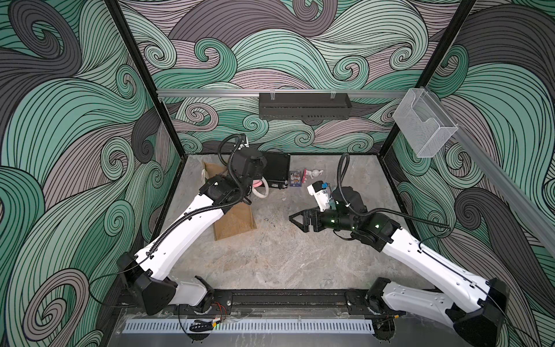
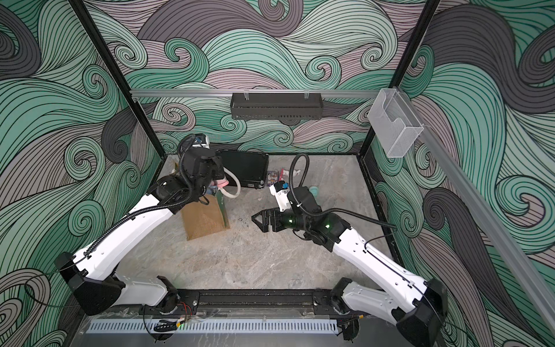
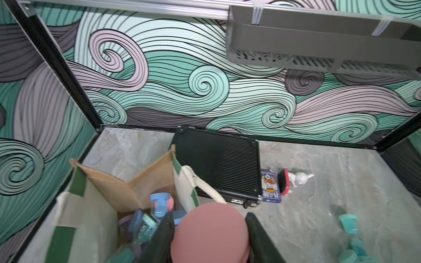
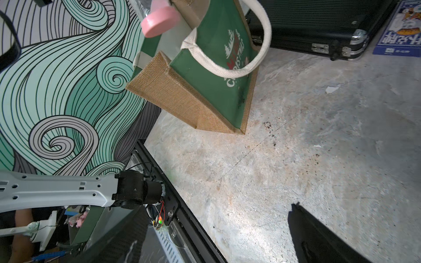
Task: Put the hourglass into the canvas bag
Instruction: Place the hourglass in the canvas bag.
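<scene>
stone tabletop (image 1: 285,258), left pincer (image 3: 209,227) grips hourglass (image 4: 159,21) just above canvas bag (image 4: 211,91)

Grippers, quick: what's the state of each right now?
Left gripper: closed on the pink-capped hourglass, above the canvas bag.
Right gripper: open, holding nothing.

It looks like a robot lab cell: the white left arm (image 1: 180,234) and right arm (image 1: 426,255) stand on a black base rail (image 1: 288,297), closed in by wave-printed walls (image 1: 300,45) on black frame posts (image 1: 143,75)
</scene>
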